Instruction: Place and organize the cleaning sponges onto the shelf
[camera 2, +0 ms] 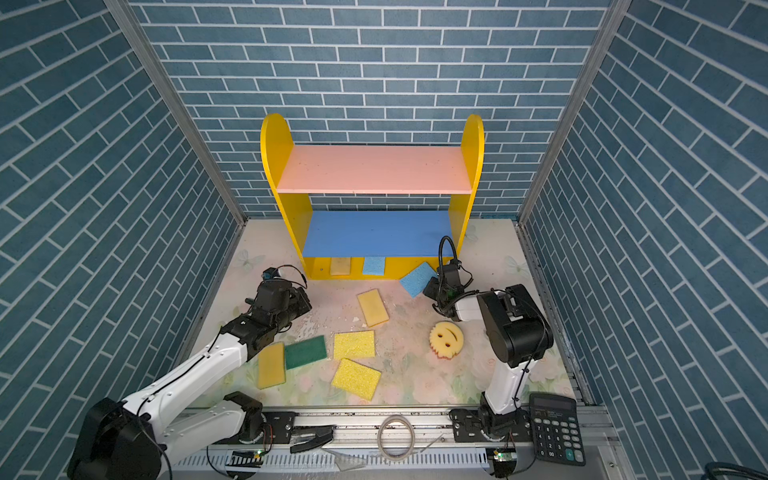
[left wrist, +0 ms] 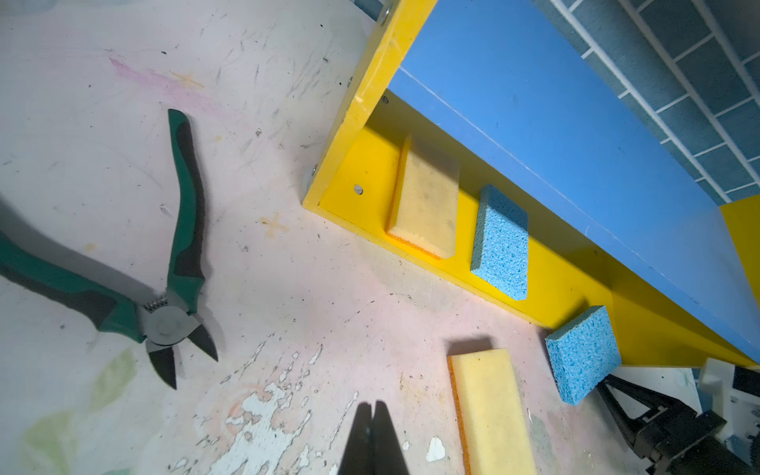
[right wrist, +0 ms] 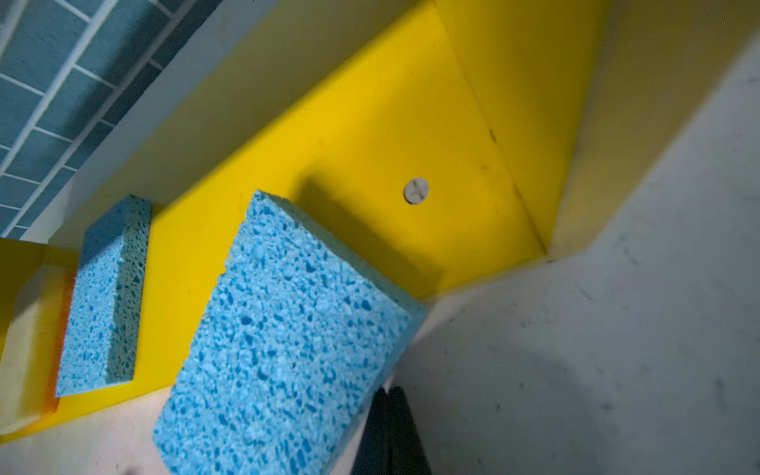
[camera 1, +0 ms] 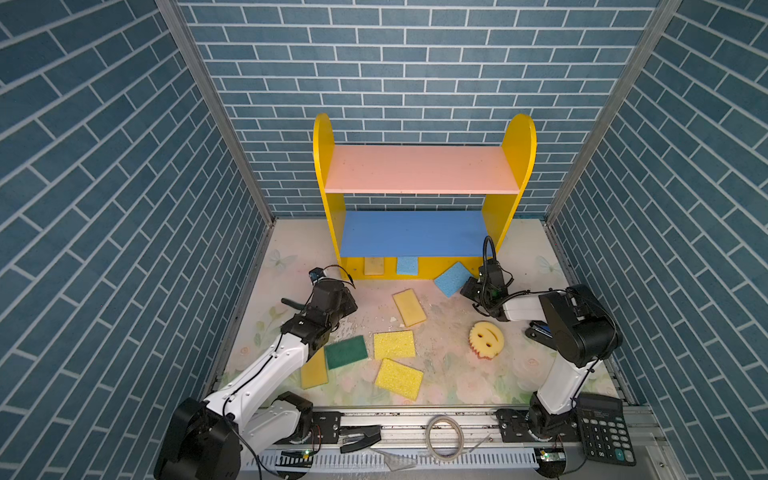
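The shelf (camera 1: pixel 419 170) stands at the back wall, its pink and blue boards bare. On its yellow base (left wrist: pixel 555 271) lie a tan sponge (left wrist: pixel 425 205) and a light blue sponge (left wrist: pixel 499 242). A second light blue sponge (right wrist: pixel 279 337) leans on the base's front edge. My right gripper (right wrist: pixel 390 390) is shut and empty, beside that sponge's corner. My left gripper (left wrist: pixel 373 405) is shut and empty over the mat, near a pale yellow sponge (left wrist: pixel 489 411). A green-topped sponge (camera 1: pixel 346 352), several yellow ones (camera 1: pixel 394 345) and a round smiley sponge (camera 1: pixel 486 338) lie further forward.
Green-handled pliers (left wrist: pixel 181 246) lie open on the mat to the left of the shelf, beside my left wrist. A black calculator (camera 1: pixel 604 430) sits at the front right by the right arm's base. A cable coil (camera 1: pixel 445 436) rests on the front rail. Brick-patterned walls close in three sides.
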